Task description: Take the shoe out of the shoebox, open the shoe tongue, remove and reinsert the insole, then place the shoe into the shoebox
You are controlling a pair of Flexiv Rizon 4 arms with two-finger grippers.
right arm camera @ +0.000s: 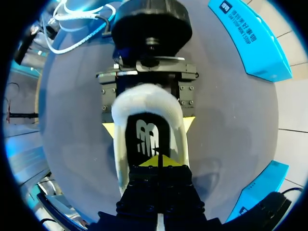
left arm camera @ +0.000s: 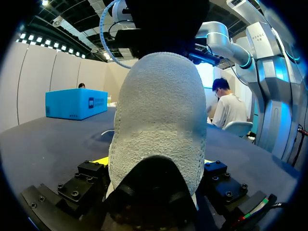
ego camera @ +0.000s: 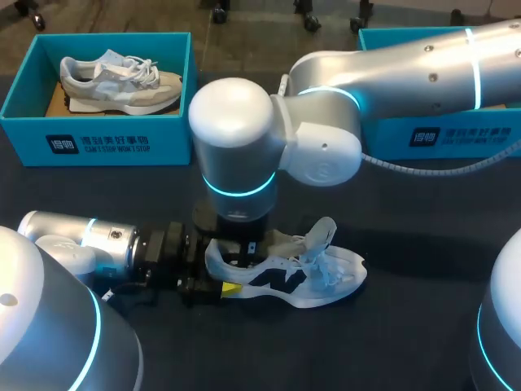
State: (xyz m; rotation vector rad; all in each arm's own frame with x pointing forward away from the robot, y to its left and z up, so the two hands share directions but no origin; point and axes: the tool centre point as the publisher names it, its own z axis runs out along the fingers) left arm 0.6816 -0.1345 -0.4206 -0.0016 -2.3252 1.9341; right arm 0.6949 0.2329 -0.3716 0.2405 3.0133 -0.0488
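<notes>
Shoebox (ego camera: 98, 147) at the far left rear of the dark table (ego camera: 423, 236), teal, lid off, holding a grey shoe (ego camera: 122, 81) upright on its sole. Nearer the front, left arm (ego camera: 81, 240) entering from the left corner and lying low over the tabletop. Left gripper (ego camera: 216, 267) clamped across the heel of a white shoe (ego camera: 326, 281), one yellow-tipped finger on each side of the heel and both touching it, plain from both wrist cameras. White shoe out of any box, upright on its sole near the middle of the table, heel toward the left arm and toe pointing right, well apart from both boxes. Tongue (ego camera: 320, 235) lifted up and forward, laces loose over the front.

Directly above the shoe's opening, right gripper (right arm camera: 159, 162) reaching straight down inside, fingers pressed together, tips on the black insole (right arm camera: 147, 134) ahead of the heel cup. Hard to say whether pinching it or only touching. Right arm (ego camera: 391, 65) coming in from the upper right, crossing in front of a second teal shoebox (ego camera: 456, 134) at the far right rear, contents hidden.
</notes>
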